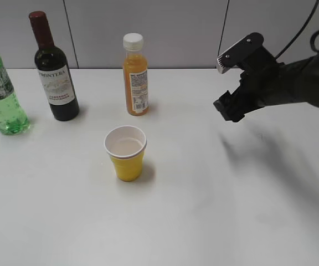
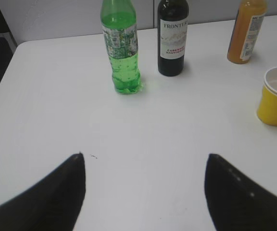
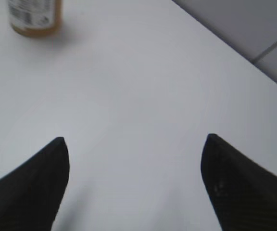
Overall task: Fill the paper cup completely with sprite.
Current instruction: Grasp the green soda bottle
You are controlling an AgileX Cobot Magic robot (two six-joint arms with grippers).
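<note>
The wine bottle point(image 2: 172, 37) label reads "FRONTERA"; other labels are illegible.

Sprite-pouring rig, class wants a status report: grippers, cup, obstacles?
Left gripper and right gripper open, empty. Cup upright, Sprite untouched at far left. Wine bottle stands between them.

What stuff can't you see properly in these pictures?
- Translucent green plastic sprite bottle: its cap is cut off by the top edge in the left wrist view, and the left edge crops it in the exterior view.
- Orange juice bottle with white cap: label print too small to read.
- Small yellow paper cup: how full it is cannot be judged.
- Left gripper: absent from the exterior view.
</note>
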